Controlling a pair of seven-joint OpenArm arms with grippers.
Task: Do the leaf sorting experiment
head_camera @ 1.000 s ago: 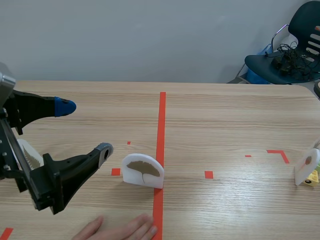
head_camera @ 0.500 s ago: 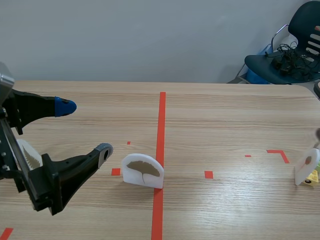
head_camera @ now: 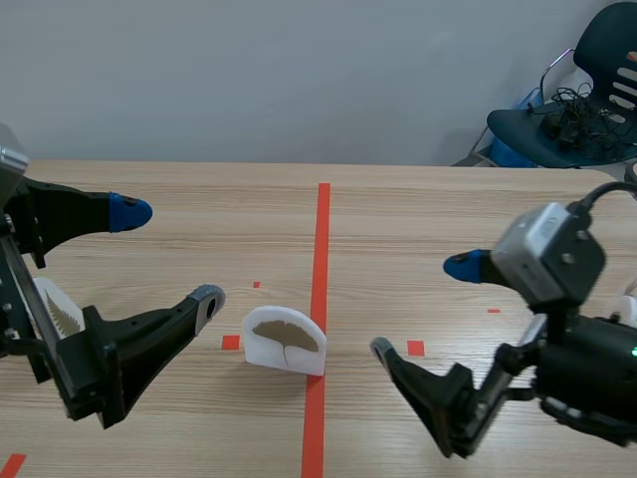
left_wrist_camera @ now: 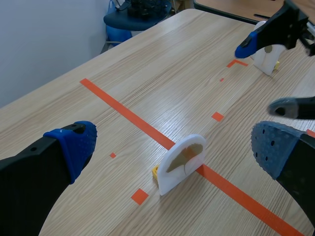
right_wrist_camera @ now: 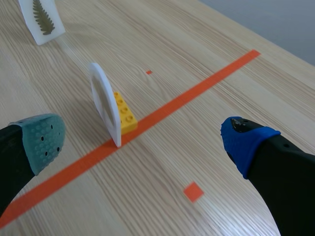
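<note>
left jaws and right jaws both stand wide apart; the ginkgo card (head_camera: pixel 286 342) stands upright on the desk (head_camera: pixel 448 229) between them, its edge on the red tape line (head_camera: pixel 322 239), a yellow brick (right_wrist_camera: pixel 123 114) at its back

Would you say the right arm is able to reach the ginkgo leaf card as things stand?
Probably yes: the right tool is open, and only bare table lies between it and the ginkgo leaf card.
</note>
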